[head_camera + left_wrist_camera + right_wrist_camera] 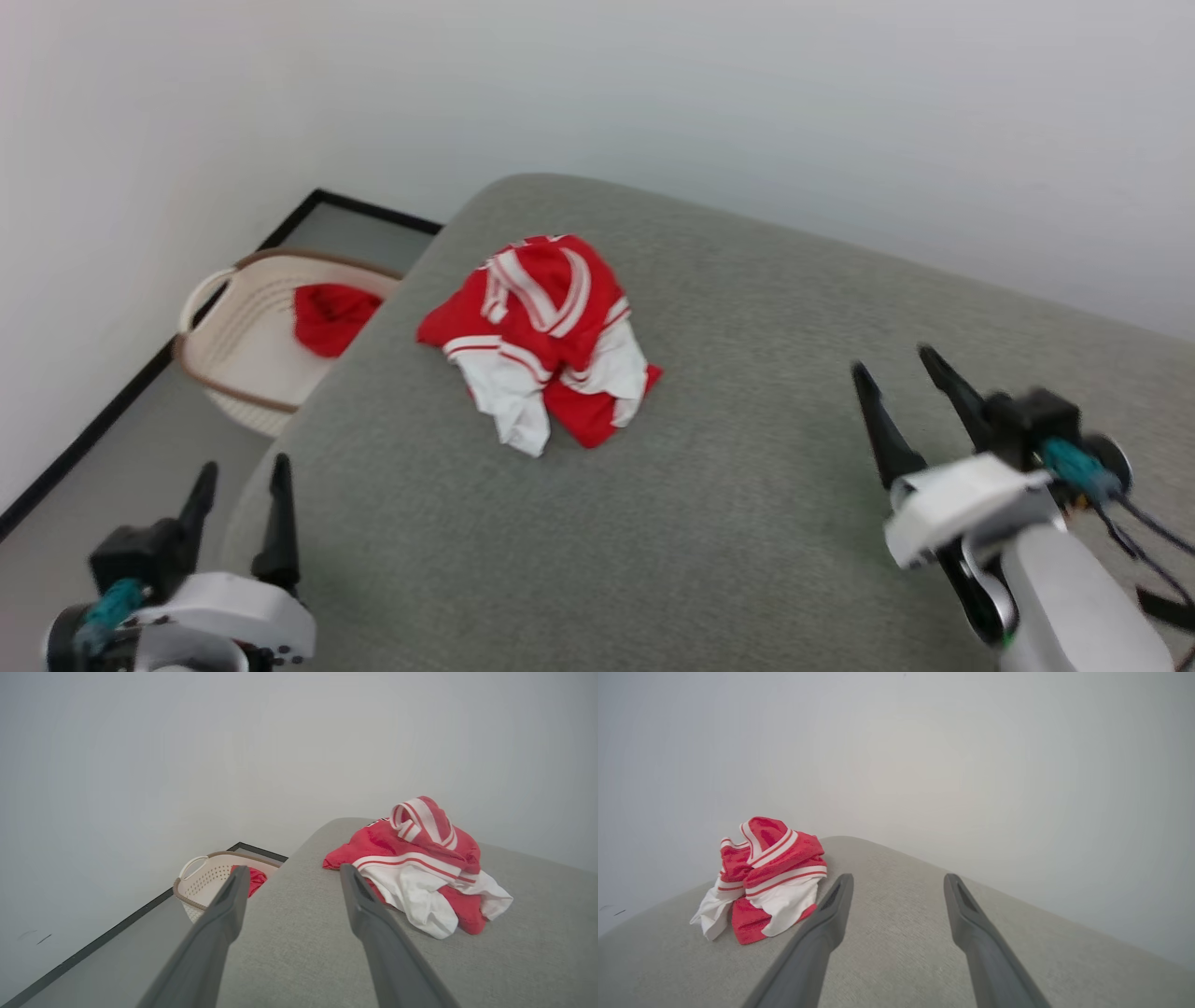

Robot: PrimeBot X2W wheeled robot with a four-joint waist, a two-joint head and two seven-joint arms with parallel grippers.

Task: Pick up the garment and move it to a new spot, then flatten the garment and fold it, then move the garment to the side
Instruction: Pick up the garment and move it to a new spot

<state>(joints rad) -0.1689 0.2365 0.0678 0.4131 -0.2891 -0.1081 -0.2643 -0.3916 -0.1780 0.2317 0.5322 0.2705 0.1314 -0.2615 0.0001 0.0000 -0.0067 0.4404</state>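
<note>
The garment (541, 341) is a red jersey with white panels and striped trim, lying in a crumpled heap on the grey padded surface (728, 485), toward its far left part. My left gripper (241, 474) hovers open at the near left edge, well short of the heap. Open as well, my right gripper (898, 362) stands to the right of the jersey with bare padding between them. In the left wrist view the garment (420, 868) lies just right of the open left gripper (292, 873). In the right wrist view the garment (766, 877) lies left of the right gripper (899, 881).
A cream laundry basket (238, 350) with a brown rim sits on the floor left of the surface, holding a plain red cloth (331, 315); this basket (205, 879) also appears past my left fingers. Pale walls close in behind and at left.
</note>
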